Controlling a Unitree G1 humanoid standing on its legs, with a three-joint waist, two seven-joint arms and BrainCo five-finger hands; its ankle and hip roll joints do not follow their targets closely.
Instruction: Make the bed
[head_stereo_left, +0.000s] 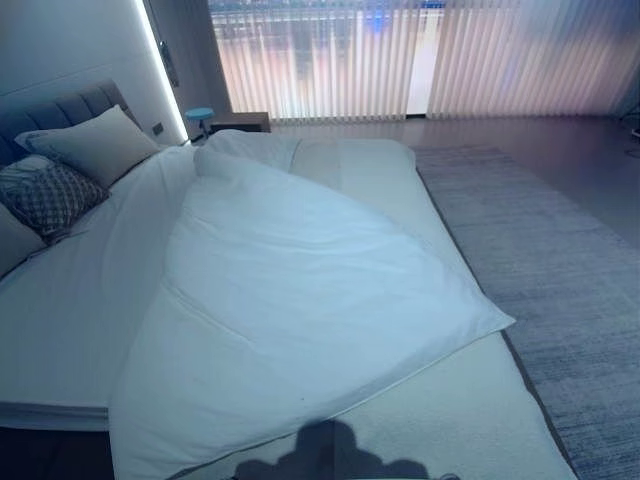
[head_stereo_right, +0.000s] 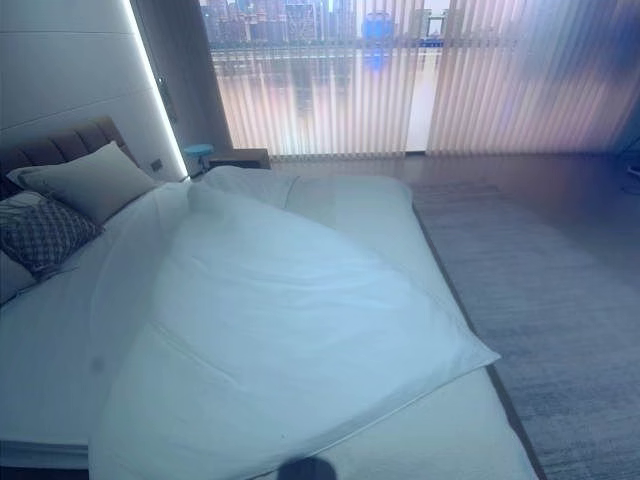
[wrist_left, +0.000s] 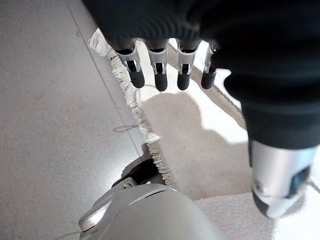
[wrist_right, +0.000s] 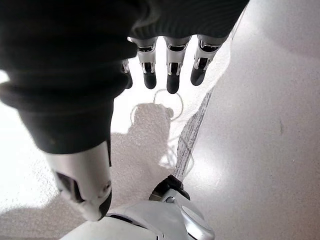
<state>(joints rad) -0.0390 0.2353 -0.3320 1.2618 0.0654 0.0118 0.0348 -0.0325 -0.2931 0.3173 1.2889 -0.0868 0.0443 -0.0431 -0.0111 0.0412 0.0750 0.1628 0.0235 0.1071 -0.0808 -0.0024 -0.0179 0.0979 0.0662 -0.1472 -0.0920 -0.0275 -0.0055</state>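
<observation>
A white duvet (head_stereo_left: 290, 300) lies rumpled and skewed across the bed (head_stereo_left: 460, 420), one corner hanging out over the right side and another bunched near the far end. Three pillows rest at the headboard on the left: a plain beige pillow (head_stereo_left: 95, 145), a patterned pillow (head_stereo_left: 45, 195) and another plain pillow. My left hand (wrist_left: 160, 70) hangs over a fringed rug's edge, fingers straight, holding nothing. My right hand (wrist_right: 170, 70) hangs over the pale rug likewise, fingers relaxed and empty.
A grey rug (head_stereo_left: 550, 260) runs along the bed's right side. A small nightstand (head_stereo_left: 240, 122) and a blue round stool (head_stereo_left: 199, 115) stand at the far end before curtained windows (head_stereo_left: 400, 55). Bare sheet (head_stereo_left: 60, 310) shows at the left.
</observation>
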